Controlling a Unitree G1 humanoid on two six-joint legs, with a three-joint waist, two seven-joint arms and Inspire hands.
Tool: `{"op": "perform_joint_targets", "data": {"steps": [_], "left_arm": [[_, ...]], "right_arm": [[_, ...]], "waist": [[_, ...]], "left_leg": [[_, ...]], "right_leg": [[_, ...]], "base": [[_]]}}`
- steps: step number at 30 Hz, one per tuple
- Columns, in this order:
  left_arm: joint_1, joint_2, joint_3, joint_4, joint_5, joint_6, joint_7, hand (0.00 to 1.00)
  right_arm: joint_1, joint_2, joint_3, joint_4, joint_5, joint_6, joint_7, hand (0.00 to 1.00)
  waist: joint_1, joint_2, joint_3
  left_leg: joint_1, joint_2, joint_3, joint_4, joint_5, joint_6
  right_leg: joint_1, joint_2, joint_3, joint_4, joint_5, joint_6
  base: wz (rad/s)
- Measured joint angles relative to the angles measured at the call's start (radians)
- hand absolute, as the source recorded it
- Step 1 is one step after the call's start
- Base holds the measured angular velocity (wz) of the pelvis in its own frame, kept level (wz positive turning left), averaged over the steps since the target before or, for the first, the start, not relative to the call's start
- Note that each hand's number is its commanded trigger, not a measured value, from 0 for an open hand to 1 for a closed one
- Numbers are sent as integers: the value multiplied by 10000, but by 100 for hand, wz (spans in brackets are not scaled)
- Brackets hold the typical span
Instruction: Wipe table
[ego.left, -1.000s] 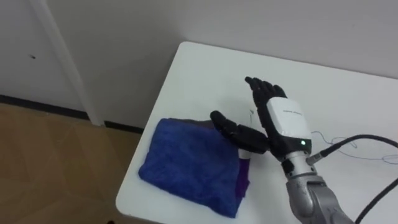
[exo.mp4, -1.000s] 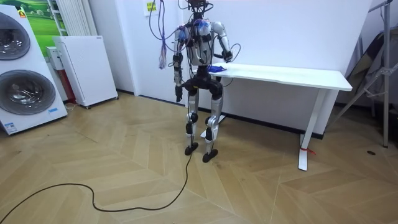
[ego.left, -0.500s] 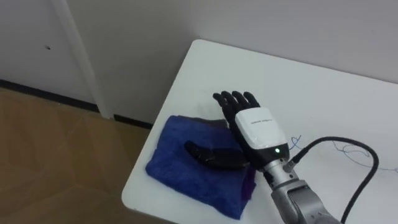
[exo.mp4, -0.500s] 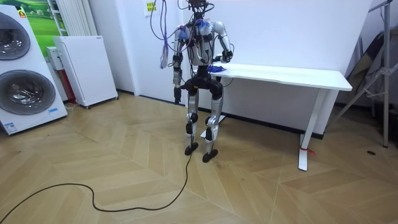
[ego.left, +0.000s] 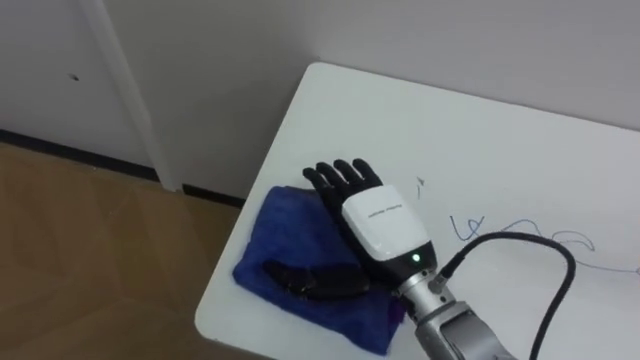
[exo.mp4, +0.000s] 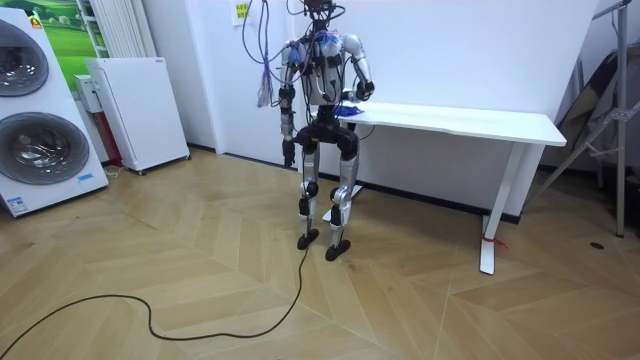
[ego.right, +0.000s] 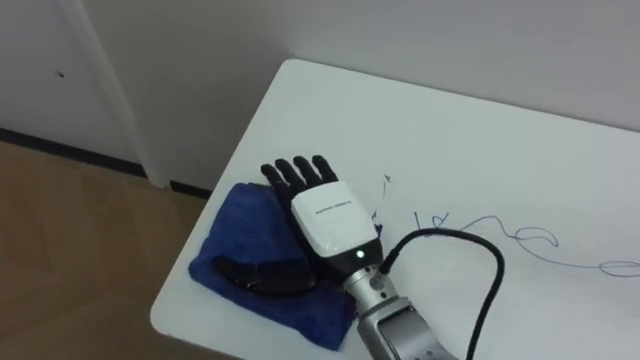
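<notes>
The robot stands at the end of the long white table (exo.mp4: 470, 122) on the room view's left, upright on both legs, its right arm reaching out over the tabletop. Its right hand (ego.left: 382, 222) is held palm down just above the folded, fluffy blue cloth (ego.left: 290, 235). The fingers (ego.left: 338, 180) are slightly spread, pointing away from the robot toward the wall. The thumb (ego.left: 310, 285) is stretched out sideways to the hand's left, above the near part of the cloth. Nothing is pinched: the hand simply hovers over the cloth.

The cloth is under the palm and spreads out to the hand's left, toward the table's edge. It sits at the table's near left corner. The fingertips reach about to the cloth's far edge. To the right of the hand, on the bare white top, run thin blue scribbled pen lines (ego.left: 520, 240), the nearest loop just beside the wrist, the rest trailing further right. Beyond the fingertips the tabletop (ego.left: 450, 130) runs on to the pale wall. Left of the cloth, below the table edge, is brown wooden parquet floor (ego.left: 80, 250).

The left hand (exo.mp4: 286, 152) hangs low at the robot's side, away from the table; I cannot tell how its fingers are set.
</notes>
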Motion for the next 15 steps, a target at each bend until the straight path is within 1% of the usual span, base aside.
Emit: {"op": "perform_joint_targets", "data": {"steps": [2, 6, 9, 12, 15], "left_arm": [[-14, -2, -60, 0, -4, 0, 2, 0], [-62, 7, -224, 71, -104, -65, 4, 0], [-64, 6, -253, 105, -193, -70, -2, 0], [-64, -4, -237, 136, -195, -71, 2, 0], [-70, -3, -233, 297, -194, -59, 5, 0]], "right_arm": [[118, -3, 91, 0, 1, -65, 0, 0], [349, -17, 107, 50, 7, -108, -1, 0], [351, -3, 105, 399, 8, -113, -2, 0], [354, 13, 102, 1132, 122, -145, -2, 0], [382, 16, 88, 1234, 157, -209, -47, 0]], "waist": [[-1, 27, -12], [-15, 37, -9], [-20, 33, -9], [-8, 41, -3], [-42, 70, 7]], "left_leg": [[16, 1, 20, -4, 0, 0], [44, -1, 43, -35, 1, 0], [49, -1, 57, -36, 2, 2], [40, 6, 56, -34, 5, 8], [34, 13, 69, -30, 8, 13]], "right_leg": [[-1, 5, 89, -5, 0, 0], [0, 3, 64, -8, 0, 0], [-1, 1, 45, -9, 1, 1], [-7, -9, 57, -13, 1, 2], [-8, -15, 116, -42, 1, 2]], "base": [[-4], [-1], [-1], [0], [0]]}}
